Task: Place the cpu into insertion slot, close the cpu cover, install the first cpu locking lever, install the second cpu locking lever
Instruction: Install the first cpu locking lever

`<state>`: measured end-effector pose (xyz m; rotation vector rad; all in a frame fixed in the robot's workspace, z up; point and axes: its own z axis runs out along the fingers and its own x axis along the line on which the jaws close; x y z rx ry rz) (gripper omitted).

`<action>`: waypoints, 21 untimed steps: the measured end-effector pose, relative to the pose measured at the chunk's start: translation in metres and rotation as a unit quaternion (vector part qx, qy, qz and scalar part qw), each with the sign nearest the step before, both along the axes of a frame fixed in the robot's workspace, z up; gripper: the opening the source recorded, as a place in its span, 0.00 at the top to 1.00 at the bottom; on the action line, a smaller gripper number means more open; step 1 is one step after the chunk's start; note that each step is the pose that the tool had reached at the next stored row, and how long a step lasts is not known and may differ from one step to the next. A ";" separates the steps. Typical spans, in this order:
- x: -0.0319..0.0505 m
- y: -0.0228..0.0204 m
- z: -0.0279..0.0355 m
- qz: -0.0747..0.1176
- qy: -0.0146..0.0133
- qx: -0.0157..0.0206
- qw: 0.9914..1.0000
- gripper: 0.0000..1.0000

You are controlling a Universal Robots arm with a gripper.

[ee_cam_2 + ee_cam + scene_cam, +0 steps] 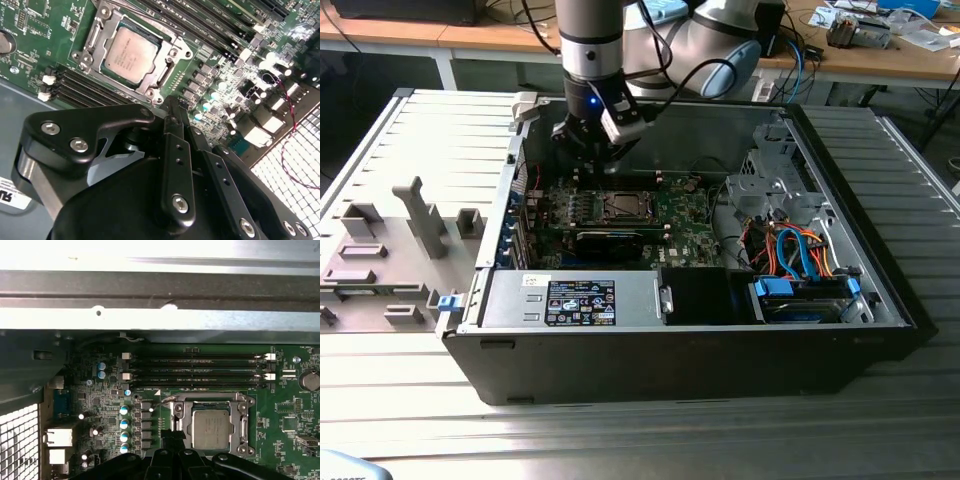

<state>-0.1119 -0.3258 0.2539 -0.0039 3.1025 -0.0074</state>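
Chip (129, 54) seated in socket (161, 44), cover (174, 416) closed over it. Pincer (172, 107) clenched, empty, above board. Levers' state unclear.

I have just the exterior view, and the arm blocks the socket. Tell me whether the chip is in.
Observer: Yes. In both wrist views the cpu sits in the insertion slot, silver top up.
Operator: Now report the cover.
Observer: The cpu cover lies flat around the chip, which shows through its window.
Operator: Give me the pincer's place.
Observer: In the second wrist view the pincer hangs just outside a corner of the cover, not over the chip.
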 end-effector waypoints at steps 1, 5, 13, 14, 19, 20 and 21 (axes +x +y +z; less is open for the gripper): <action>-0.0011 0.0000 0.0000 0.000 0.000 0.000 1.000 0.89; -0.0064 0.0000 0.0000 0.000 0.000 0.000 1.000 0.89; -0.0153 0.0000 0.0000 0.000 0.000 0.000 1.000 0.89; -0.0159 0.0000 -0.0001 0.000 0.000 0.000 1.000 0.89; -0.0195 0.0000 -0.0002 0.000 0.000 0.000 1.000 0.89; -0.0201 0.0000 -0.0002 0.000 0.000 0.000 1.000 0.89; -0.0206 0.0000 -0.0002 0.000 0.000 0.000 1.000 0.89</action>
